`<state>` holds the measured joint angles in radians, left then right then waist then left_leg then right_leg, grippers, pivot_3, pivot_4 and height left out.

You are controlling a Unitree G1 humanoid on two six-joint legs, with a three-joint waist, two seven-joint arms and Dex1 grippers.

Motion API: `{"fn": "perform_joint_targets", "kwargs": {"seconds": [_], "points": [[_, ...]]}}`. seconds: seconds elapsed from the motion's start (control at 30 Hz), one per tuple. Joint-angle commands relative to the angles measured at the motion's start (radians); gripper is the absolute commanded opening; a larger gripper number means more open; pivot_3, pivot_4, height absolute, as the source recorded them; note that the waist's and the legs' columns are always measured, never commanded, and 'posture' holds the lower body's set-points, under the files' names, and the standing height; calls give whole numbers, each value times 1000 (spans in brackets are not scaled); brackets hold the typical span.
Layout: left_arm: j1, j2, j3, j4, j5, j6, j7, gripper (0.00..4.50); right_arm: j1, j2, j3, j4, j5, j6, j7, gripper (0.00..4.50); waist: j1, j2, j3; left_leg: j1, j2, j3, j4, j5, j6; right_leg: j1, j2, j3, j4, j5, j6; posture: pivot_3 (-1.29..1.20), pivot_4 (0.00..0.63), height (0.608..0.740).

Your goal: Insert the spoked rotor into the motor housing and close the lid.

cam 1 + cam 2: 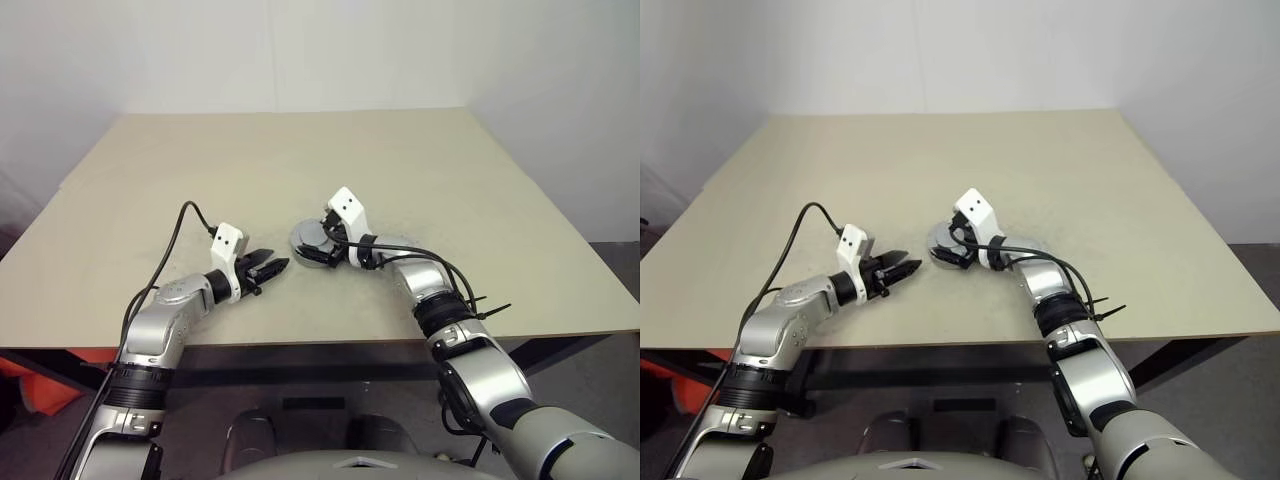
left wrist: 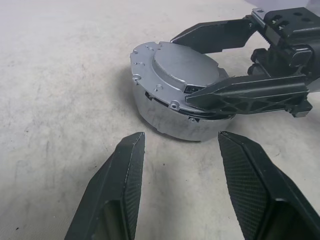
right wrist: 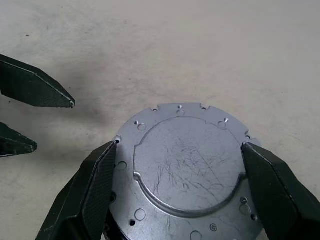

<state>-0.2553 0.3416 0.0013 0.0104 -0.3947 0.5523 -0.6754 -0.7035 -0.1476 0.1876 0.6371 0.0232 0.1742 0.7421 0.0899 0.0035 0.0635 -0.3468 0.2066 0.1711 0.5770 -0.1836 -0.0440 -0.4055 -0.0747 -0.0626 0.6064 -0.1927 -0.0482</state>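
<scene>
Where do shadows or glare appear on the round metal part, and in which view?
Left wrist view: the round grey metal motor housing has a bright shiny side wall and casts a soft shadow on the beige table. Right wrist view: its matte scratched top shows no glare.

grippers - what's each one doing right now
left gripper: open, empty.
right gripper: fingers wide around the motor housing, lid on top.

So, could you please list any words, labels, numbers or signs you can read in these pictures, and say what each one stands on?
None: no text, number or sign can be read anywhere.
Lid on the motor housing: scratches, screw holes and notches, no lettering.
White camera blocks on the wrists: dark dots, no print.
Table: bare, unmarked.
</scene>
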Motion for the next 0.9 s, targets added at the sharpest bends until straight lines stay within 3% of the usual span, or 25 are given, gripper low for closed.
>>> {"fn": "perform_joint_targets", "kwargs": {"seconds": [0.03,0.13,0.17,0.9], "points": [[-23,6,17,-12,-6,-18,-2,2458,-12,-1,-2,-18,4,7,9,4101,0,0,0,0,0,0,0,0,0,0,0,0,0,0,0,0,0,740],[-23,6,16,-11,-6,-20,-2,2458,-14,1,-4,-11,2,7,4,3203,0,0,0,0,0,0,0,0,0,0,0,0,0,-1,1,0,0,740],[-23,6,16,-10,-6,-20,-2,2458,-14,2,-5,-9,1,7,2,3110,0,0,0,0,0,0,0,0,0,0,0,0,0,-1,1,0,0,740],[-13,4,18,-14,-9,-15,1,2458,-2,-30,-27,-104,49,96,84,3110,2,0,0,-2,0,0,0,-1,1,-1,0,0,-1,2,-3,0,0,740]]}}
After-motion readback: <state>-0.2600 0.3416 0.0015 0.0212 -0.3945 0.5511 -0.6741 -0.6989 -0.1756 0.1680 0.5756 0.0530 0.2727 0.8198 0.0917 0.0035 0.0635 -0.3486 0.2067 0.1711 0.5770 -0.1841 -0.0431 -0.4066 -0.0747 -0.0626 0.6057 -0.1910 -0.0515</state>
